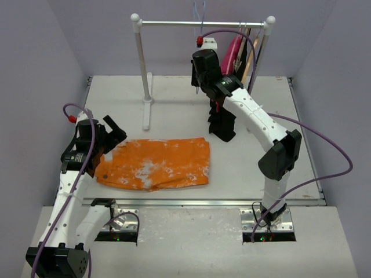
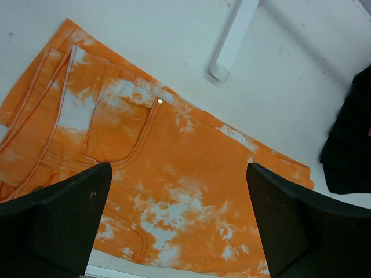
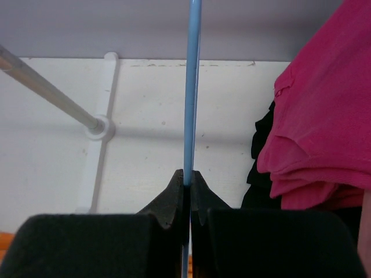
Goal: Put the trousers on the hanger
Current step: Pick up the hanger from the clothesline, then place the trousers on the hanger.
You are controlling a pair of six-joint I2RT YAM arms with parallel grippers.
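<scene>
Overhead, white table (image 1: 174, 98) between lilac walls (image 1: 35, 58); trousers (image 1: 156, 163) flat; left end effector (image 1: 113, 132) spread; right end effector (image 3: 186, 174) pinches hanger (image 3: 191, 87).

Under the rail (image 1: 174, 24) a wide gap stands open between the rack's left post (image 1: 141, 63) and the hanger (image 3: 192, 87), with room for a gripper to pass. Low down, the post's long foot (image 1: 147, 113) lies on the table (image 1: 174, 92), running near to far. Right of the hanger it is crowded: the pink garment (image 3: 324, 116) hangs just beside the wire, and the black garment (image 1: 222, 124) drops below it towards the table. The right arm (image 1: 255, 121) slants across the right half. The trousers (image 1: 156, 162) cover the near left. Bare tabletop lies between them and the rack, and on the right past the arm. Walls close both sides.
</scene>
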